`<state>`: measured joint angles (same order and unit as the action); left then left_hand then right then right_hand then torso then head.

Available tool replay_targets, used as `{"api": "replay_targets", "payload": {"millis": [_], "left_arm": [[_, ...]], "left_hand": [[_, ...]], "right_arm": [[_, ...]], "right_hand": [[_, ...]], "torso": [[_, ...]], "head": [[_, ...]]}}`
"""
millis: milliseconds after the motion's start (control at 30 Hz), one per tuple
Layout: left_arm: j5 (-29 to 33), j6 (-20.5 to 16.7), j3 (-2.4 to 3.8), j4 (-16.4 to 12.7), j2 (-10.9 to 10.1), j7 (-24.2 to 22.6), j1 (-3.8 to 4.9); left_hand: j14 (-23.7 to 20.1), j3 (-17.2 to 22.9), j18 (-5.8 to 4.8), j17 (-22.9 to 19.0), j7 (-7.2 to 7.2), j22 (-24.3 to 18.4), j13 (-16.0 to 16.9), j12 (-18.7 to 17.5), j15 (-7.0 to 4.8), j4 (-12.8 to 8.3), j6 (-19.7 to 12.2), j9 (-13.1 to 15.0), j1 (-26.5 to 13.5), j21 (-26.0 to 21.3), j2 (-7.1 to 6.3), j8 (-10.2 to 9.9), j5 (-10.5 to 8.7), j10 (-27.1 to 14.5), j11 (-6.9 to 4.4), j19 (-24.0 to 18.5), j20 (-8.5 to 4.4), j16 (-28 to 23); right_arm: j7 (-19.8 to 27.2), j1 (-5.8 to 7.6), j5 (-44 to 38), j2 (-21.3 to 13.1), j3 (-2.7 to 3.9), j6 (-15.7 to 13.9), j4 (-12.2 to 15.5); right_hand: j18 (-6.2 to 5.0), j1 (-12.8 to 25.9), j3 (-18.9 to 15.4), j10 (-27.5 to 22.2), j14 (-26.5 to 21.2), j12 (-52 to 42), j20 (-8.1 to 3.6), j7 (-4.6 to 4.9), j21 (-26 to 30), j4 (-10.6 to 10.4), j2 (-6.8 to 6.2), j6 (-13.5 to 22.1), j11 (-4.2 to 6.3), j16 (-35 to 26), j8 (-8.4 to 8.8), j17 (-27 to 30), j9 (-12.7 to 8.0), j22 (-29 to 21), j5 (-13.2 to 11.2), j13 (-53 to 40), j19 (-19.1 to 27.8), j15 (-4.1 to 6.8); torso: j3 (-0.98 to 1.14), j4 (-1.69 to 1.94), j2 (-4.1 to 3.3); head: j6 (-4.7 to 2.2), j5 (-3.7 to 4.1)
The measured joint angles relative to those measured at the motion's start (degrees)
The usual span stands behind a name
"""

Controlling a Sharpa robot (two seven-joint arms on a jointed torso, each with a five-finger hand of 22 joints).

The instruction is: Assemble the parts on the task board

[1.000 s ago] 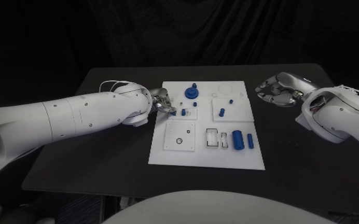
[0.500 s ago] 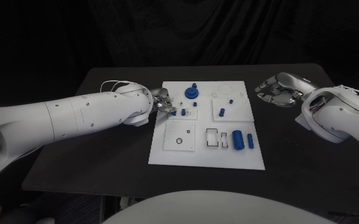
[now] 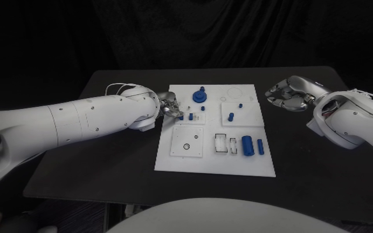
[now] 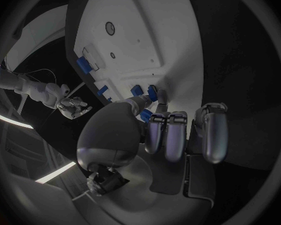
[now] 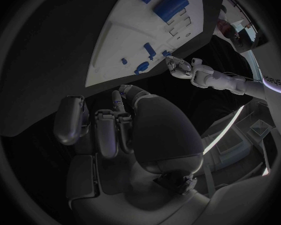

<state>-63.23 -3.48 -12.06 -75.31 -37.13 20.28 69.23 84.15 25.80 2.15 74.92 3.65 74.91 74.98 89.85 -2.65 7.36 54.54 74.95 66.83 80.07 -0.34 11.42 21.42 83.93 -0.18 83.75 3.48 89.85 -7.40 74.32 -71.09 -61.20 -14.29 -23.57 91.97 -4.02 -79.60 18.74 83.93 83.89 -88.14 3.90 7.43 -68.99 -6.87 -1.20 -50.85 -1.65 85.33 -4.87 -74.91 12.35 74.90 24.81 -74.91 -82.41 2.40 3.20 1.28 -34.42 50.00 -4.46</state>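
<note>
The white task board is seen in the middle of the black table. Some small blue parts are already stood up in it: a round blue knob near the far edge, a short peg and a tiny peg on the right-hand side. A fat blue cylinder and a thin blue bar are laid flat nearer the front edge, next to open slots. A round hole in the front left square is not filled yet. So the job is judged to be only partly done, with several parts left to be put in.

The left hand is held at the board's left edge. A small blue peg is pinched at the tips of its fingers, and another small blue peg is seen just beside those tips. The peg is probably being set into the board there.

The right hand is kept off the board, well apart from any part. Its fingers are curled in side by side, and nothing is held in them.
</note>
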Motion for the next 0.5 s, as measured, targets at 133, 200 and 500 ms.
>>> {"api": "replay_targets", "payload": {"millis": [133,200,500], "left_arm": [[-0.04,0.42,0.05,0.03,0.00,0.04,-0.01],[-0.07,0.57,0.09,0.04,-0.01,0.05,-0.01],[-0.17,1.00,0.12,0.14,0.00,-0.18,-0.02]], "left_hand": [[0.00,0.10,0.00,0.00,-0.16,0.00,0.00,0.00,0.00,-0.10,-0.31,0.00,0.00,-0.29,0.00,0.00,-1.47,0.00,0.00,-0.40,0.01,0.00],[0.00,0.18,0.00,0.00,-0.18,0.00,0.00,0.00,0.00,-0.16,-0.71,0.00,-0.25,-0.48,0.24,-0.12,-3.15,0.00,0.00,-0.40,0.01,0.00],[-0.12,-4.12,0.00,0.00,0.46,0.00,0.00,0.00,0.12,4.42,-1.90,0.06,-4.62,-0.79,0.55,-2.09,-9.30,0.17,0.25,-0.83,0.44,0.00]], "right_arm": [[-0.01,0.00,0.34,0.00,0.00,0.05,0.02],[-0.01,0.00,0.43,0.00,0.00,0.07,0.02],[-0.01,0.00,0.77,0.00,0.00,0.19,0.01]], "right_hand": [[0.00,0.00,0.00,0.00,0.00,0.00,0.00,0.00,0.00,0.00,0.00,0.00,0.00,0.00,0.00,0.00,0.00,0.00,0.00,0.00,0.00,0.00],[0.00,0.00,0.00,0.00,0.00,0.00,0.00,0.00,0.00,0.00,0.00,0.00,0.00,0.00,0.00,0.00,0.00,0.00,0.00,0.00,0.00,0.00],[0.00,0.00,0.00,0.00,0.00,0.00,0.00,0.00,0.00,0.00,0.00,0.00,0.00,0.00,0.00,0.00,0.00,0.00,0.00,0.00,0.00,0.00]], "torso": [[0.01,0.02,-0.01],[0.01,0.02,-0.01],[0.01,0.02,-0.01]], "head": [[0.00,-0.07],[0.00,-0.11],[0.00,-0.26]]}}
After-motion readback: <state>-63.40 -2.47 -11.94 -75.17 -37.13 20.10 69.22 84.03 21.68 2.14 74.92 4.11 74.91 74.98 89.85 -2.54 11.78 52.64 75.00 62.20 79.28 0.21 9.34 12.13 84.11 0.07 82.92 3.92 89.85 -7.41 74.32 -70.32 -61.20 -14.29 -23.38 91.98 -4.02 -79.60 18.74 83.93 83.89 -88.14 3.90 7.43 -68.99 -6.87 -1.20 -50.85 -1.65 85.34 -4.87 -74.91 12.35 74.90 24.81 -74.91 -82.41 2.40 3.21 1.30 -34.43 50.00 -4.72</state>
